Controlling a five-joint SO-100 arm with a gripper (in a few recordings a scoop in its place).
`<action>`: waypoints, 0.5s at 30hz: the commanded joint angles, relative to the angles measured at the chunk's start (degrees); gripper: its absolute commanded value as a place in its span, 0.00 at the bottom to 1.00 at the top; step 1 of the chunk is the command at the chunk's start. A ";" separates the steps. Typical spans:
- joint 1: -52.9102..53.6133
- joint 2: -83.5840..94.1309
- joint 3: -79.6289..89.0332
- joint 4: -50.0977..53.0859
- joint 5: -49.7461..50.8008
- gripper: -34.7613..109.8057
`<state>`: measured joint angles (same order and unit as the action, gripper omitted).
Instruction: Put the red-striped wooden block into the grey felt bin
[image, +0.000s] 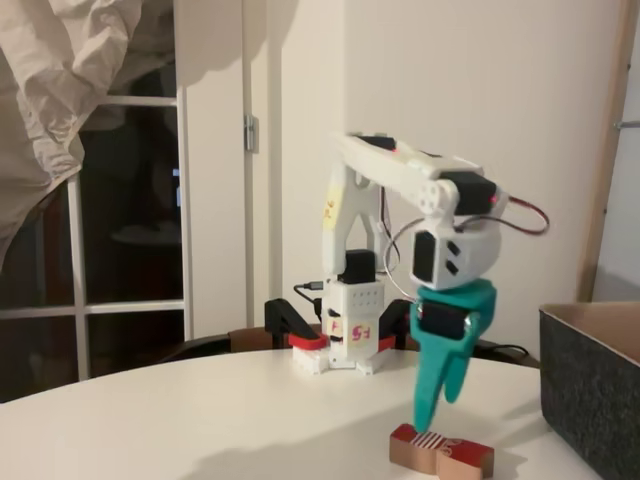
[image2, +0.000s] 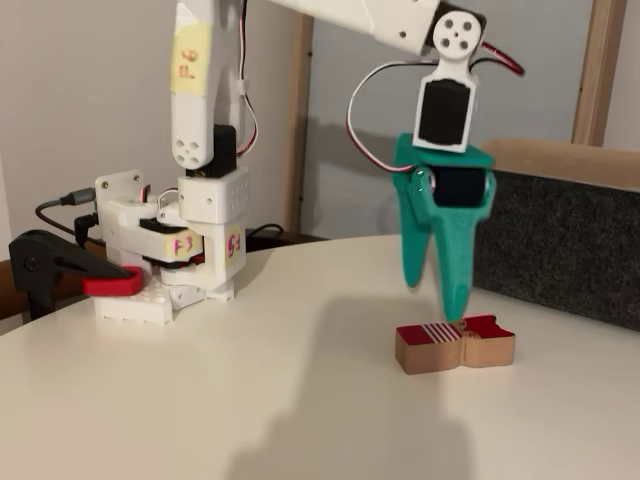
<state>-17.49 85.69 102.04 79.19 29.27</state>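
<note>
here tool (image2: 432, 298) tips just above red-striped wooden block (image2: 453, 343) top.

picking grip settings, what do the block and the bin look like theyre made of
Block: looks like wood, with matte tan sides and a painted red top with thin white stripes. Bin: seems to be felt, its wall a dark grey, fuzzy, speckled surface, with a lighter tan inner face at the rim.

White round table (image: 150, 420), red-striped wooden block (image: 441, 450), grey felt bin (image: 590, 390), arm base (image: 345, 345)
</note>
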 joint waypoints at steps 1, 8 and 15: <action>-1.05 -0.97 -2.11 -1.58 0.18 0.48; -0.35 -4.39 -2.37 -7.03 1.49 0.48; 2.20 -6.68 -2.29 -10.46 4.04 0.48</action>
<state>-16.26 79.01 100.63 69.70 31.38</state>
